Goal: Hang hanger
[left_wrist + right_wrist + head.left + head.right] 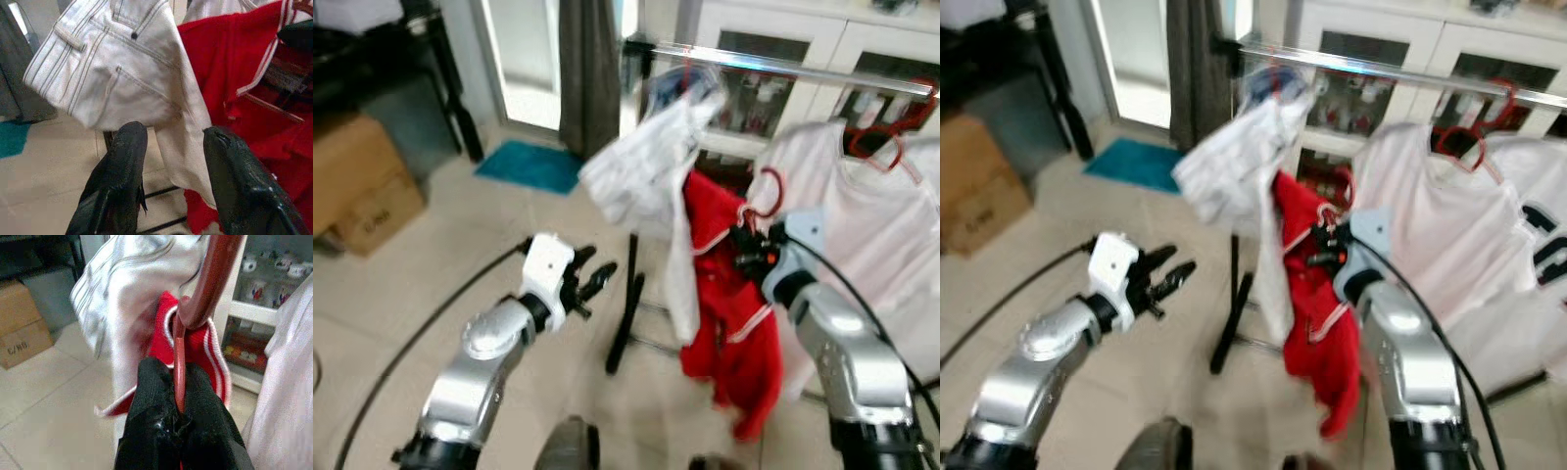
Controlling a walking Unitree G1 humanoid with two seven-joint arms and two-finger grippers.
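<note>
Lifting the hanger to the rail

The right gripper pinched the red hanger shut; best raised above the rail, hook forward. The left gripper stood open, idle.

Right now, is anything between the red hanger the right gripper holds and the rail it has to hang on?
Nothing solid: the right gripper holds the red hanger below the rail. White trousers and a white shirt hang either side, crowding the gap.
</note>
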